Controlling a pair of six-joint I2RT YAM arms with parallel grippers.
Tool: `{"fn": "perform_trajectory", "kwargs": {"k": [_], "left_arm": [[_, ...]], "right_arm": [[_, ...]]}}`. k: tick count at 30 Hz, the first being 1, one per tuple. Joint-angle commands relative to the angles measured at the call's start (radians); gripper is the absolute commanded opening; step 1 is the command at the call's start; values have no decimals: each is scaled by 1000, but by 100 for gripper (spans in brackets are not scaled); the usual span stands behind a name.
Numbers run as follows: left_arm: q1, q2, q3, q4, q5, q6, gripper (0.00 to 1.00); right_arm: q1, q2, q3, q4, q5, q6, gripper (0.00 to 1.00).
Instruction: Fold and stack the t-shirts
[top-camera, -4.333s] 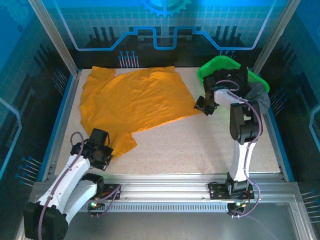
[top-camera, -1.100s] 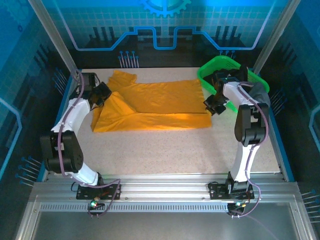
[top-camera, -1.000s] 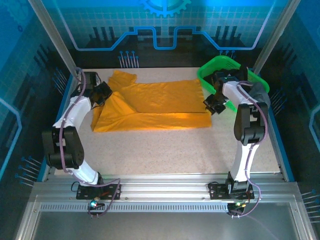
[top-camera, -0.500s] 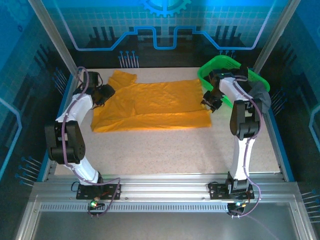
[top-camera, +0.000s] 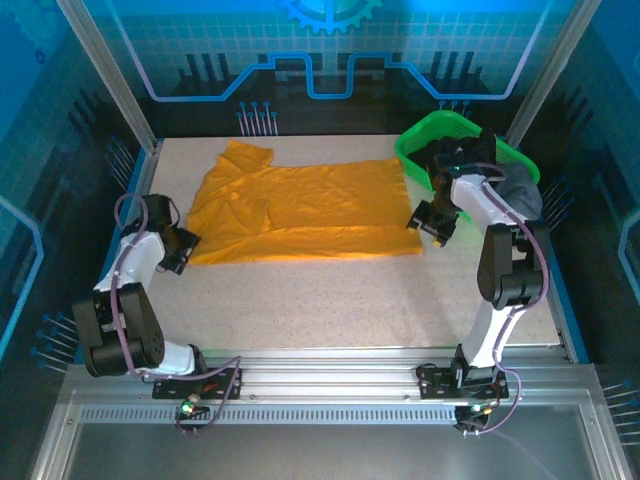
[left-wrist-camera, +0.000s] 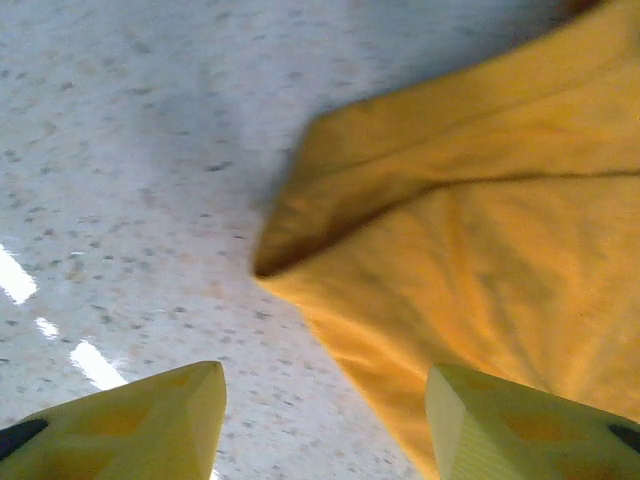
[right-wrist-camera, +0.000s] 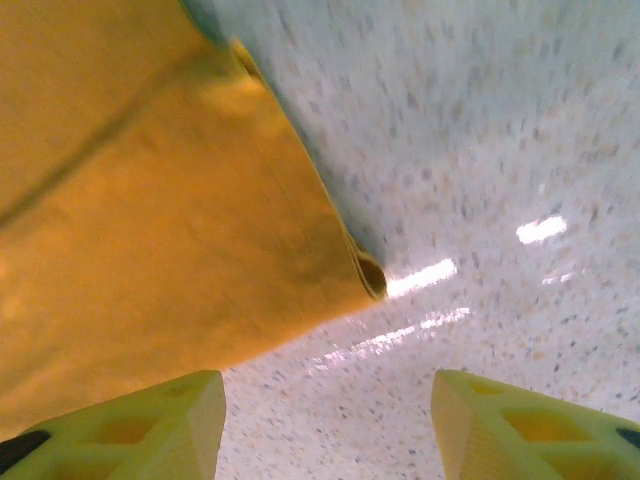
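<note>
Folded orange t-shirt (top-camera: 300, 205) lies across upper middle of top view. At its lower-left corner left gripper (top-camera: 176, 252), at right edge right gripper (top-camera: 432, 222) — both jaws apart, empty, seemingly clear of cloth.

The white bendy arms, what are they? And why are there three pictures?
They are two white robot arms bolted to a speckled table. Each ends in a two-fingered pincer. The big picture looks down from above; the other two come from little cameras on the wrists, so you see yellow fingertips at the bottom. A thin orange-yellow cloth t-shirt, folded over, lies flat on the table, with a green plastic basket at the far right corner. The left pincer sits by the shirt's left corner, the right pincer by its right corner. Both are open and hold nothing.
</note>
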Motion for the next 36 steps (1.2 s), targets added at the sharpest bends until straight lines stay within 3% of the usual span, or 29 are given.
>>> {"fn": "perform_trajectory", "kwargs": {"k": [1,10,12,16,18,20,25,32,36], "left_arm": [[28,41,-20,32,74,-15,53],[31,195,24,66,44,-2,35],[32,213,41,66,21,0,25],[41,228,55,66,-8,6,9],[48,231,57,62,-6,7,0],[50,222,54,44,-19,6,0],[55,132,0,-5,-47,-13,0],[57,-36,-150,-80,-59,-110,0],[57,-167,-224,-172,-122,-185,0]], "right_arm": [[-20,-4,-87,94,-91,15,57],[-39,82,-102,170,-153,79,49],[-38,106,-97,173,-152,95,45],[-33,150,-77,166,-134,125,32],[-26,161,-58,153,-110,129,14],[-16,158,-35,124,-69,121,0],[5,111,-29,35,13,94,0],[7,-23,-207,-12,52,119,0],[10,-101,-306,-40,67,138,0]]}}
